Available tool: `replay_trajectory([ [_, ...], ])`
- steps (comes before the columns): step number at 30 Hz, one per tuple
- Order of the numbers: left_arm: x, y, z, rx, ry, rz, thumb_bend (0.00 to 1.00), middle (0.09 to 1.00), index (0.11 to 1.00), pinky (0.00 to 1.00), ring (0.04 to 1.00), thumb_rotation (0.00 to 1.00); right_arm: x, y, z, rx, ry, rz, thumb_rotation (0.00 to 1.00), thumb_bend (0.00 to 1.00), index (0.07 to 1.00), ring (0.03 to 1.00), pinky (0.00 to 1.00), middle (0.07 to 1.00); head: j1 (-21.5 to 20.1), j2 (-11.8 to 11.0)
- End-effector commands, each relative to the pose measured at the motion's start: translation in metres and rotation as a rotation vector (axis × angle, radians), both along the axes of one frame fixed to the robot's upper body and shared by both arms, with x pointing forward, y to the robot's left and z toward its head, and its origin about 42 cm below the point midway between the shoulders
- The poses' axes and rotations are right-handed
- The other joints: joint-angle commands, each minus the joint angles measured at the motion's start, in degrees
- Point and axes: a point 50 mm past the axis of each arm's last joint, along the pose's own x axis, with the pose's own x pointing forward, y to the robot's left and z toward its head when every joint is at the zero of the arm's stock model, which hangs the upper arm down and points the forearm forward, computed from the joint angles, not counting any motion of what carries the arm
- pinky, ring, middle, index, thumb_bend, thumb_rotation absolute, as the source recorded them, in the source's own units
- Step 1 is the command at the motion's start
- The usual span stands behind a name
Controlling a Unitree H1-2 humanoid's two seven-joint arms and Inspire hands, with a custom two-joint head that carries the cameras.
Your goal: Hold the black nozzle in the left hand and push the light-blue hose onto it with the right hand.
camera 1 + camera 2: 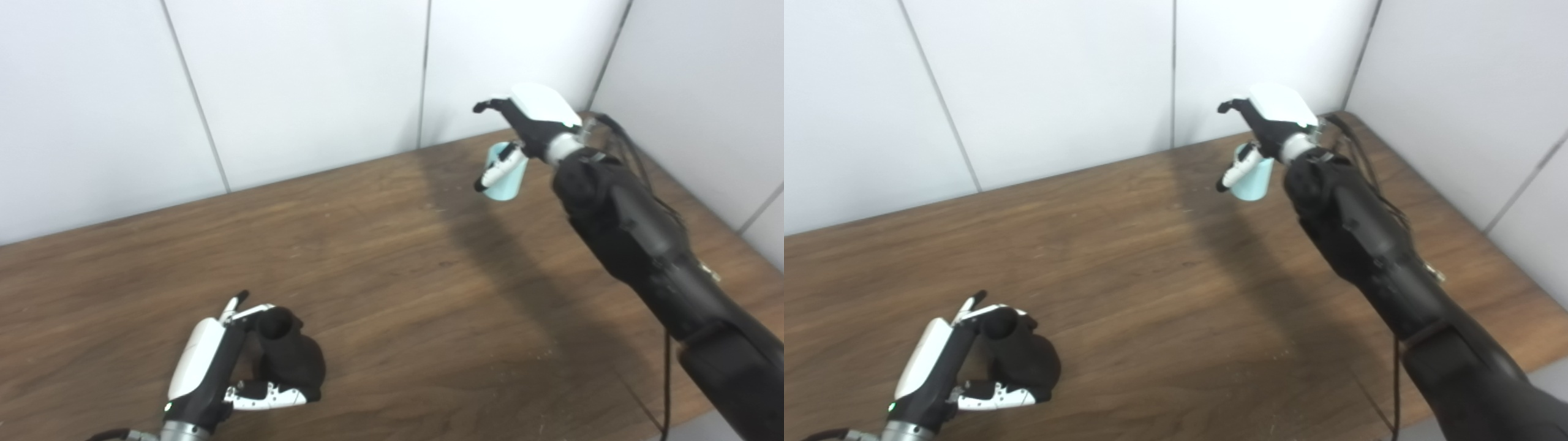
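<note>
The black nozzle [288, 355] is a dark, rounded piece with an open round end facing up, near the table's front left. My left hand [211, 361] is wrapped around it, with fingers over its top and the thumb [269, 397] against its lower side. The light-blue hose [507, 180] is a short, pale cylinder at the back right of the table, roughly upright. My right hand [530, 125] is at the hose from the side. Its thumb [499, 168] lies across the hose's front and one finger sticks out straight above. Its other fingers are hidden, so the grip is unclear.
The wooden table [392, 257] runs up to white wall panels at the back and right. Its front edge [692, 416] shows beside my right arm. A black cable [666, 380] hangs along that arm. A wide stretch of wood separates the two hands.
</note>
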Motion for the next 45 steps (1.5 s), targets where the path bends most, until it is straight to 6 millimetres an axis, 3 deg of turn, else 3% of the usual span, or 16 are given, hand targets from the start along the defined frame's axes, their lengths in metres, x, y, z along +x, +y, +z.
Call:
replay_trajectory([
  [1, -0.004, 0.012, -0.017, 0.07, 0.057, 0.022, 0.5, 0.476, 0.492, 1.0, 0.481, 0.0, 0.016, -0.008, 0.032, -0.066, -0.037, -0.032, 0.17, 0.92, 0.832, 0.956, 0.96, 0.906, -0.03, 0.02],
  [6, -0.003, 0.012, -0.018, 0.075, 0.058, 0.027, 0.5, 0.475, 0.494, 1.0, 0.478, 0.0, 0.035, -0.017, 0.029, -0.094, 0.072, -0.079, 0.16, 0.94, 0.847, 0.975, 0.94, 0.929, 0.3, 0.19],
  [14, -0.002, 0.011, -0.018, 0.076, 0.055, 0.032, 0.5, 0.477, 0.494, 1.0, 0.469, 0.0, 0.05, -0.023, 0.017, -0.091, 0.135, -0.085, 0.11, 0.94, 0.848, 0.945, 0.78, 0.93, 0.38, 0.26],
  [17, -0.002, 0.01, -0.018, 0.075, 0.057, 0.033, 0.5, 0.478, 0.494, 1.0, 0.469, 0.0, 0.057, -0.025, 0.012, -0.083, 0.171, -0.087, 0.11, 0.94, 0.852, 0.9, 0.7, 0.917, 0.38, 0.44],
  [21, -0.002, 0.01, -0.018, 0.076, 0.062, 0.035, 0.5, 0.478, 0.494, 1.0, 0.469, 0.0, 0.06, -0.02, 0.008, -0.084, 0.198, -0.087, 0.1, 0.94, 0.855, 0.856, 0.68, 0.875, 0.72, 0.53],
  [23, -0.002, 0.009, -0.018, 0.074, 0.065, 0.036, 0.5, 0.478, 0.494, 1.0, 0.469, 0.0, 0.06, -0.018, 0.007, -0.096, 0.205, -0.085, 0.1, 0.94, 0.85, 0.823, 0.73, 0.834, 0.88, 0.62],
  [26, -0.002, 0.008, -0.017, 0.07, 0.066, 0.036, 0.5, 0.478, 0.494, 1.0, 0.469, 0.0, 0.06, -0.019, 0.006, -0.106, 0.218, -0.082, 0.04, 0.93, 0.809, 0.678, 0.56, 0.731, 0.94, 0.93],
  [30, -0.002, 0.008, -0.016, 0.073, 0.065, 0.038, 0.5, 0.481, 0.494, 1.0, 0.461, 0.0, 0.06, -0.024, 0.006, -0.098, 0.245, -0.077, 0.01, 0.91, 0.793, 0.764, 0.64, 0.821, 0.93, 1.02],
  [33, -0.002, 0.008, -0.016, 0.075, 0.064, 0.04, 0.5, 0.486, 0.491, 1.0, 0.454, 0.0, 0.06, -0.026, 0.008, -0.093, 0.252, -0.079, 0.0, 0.91, 0.788, 0.777, 0.66, 0.832, 1.06, 1.11],
  [45, -0.002, 0.007, -0.016, 0.062, 0.091, 0.054, 0.5, 0.496, 0.494, 1.0, 0.431, 0.0, 0.057, -0.03, 0.005, -0.108, 0.248, -0.077, 0.0, 0.88, 0.745, 0.681, 0.61, 0.752, 1.23, 1.66],
])
